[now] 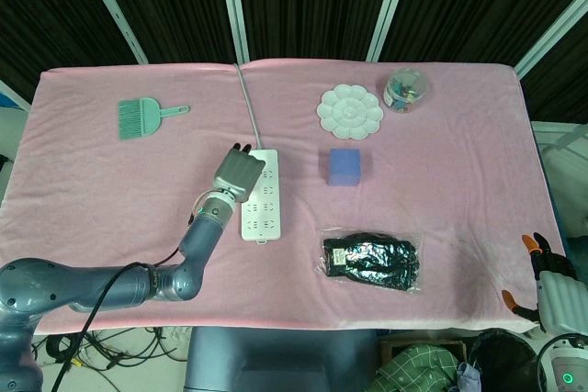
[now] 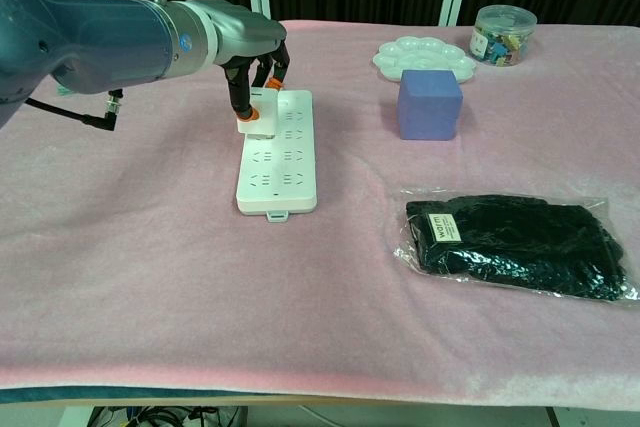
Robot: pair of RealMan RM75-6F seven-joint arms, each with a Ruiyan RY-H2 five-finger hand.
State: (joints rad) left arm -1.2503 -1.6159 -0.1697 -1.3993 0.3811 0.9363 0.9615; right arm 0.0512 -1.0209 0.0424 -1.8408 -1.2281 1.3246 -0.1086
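A white power strip (image 1: 262, 204) lies left of the middle of the pink cloth, and its grey cable (image 1: 248, 103) runs to the far edge. My left hand (image 1: 241, 172) is over the strip's far end. In the chest view the left hand (image 2: 255, 52) points its fingers down and pinches a small white plug (image 2: 256, 121) that sits against the power strip (image 2: 280, 152). My right hand (image 1: 551, 286) hangs off the table's near right corner with its fingers apart and nothing in them. The chest view does not show it.
A blue cube (image 1: 344, 167) stands right of the strip. A bag of black gloves (image 1: 372, 261) lies near the front edge. A white flower-shaped palette (image 1: 349, 110) and a clear jar (image 1: 405, 89) sit at the back right. A green hand brush (image 1: 142, 117) lies back left.
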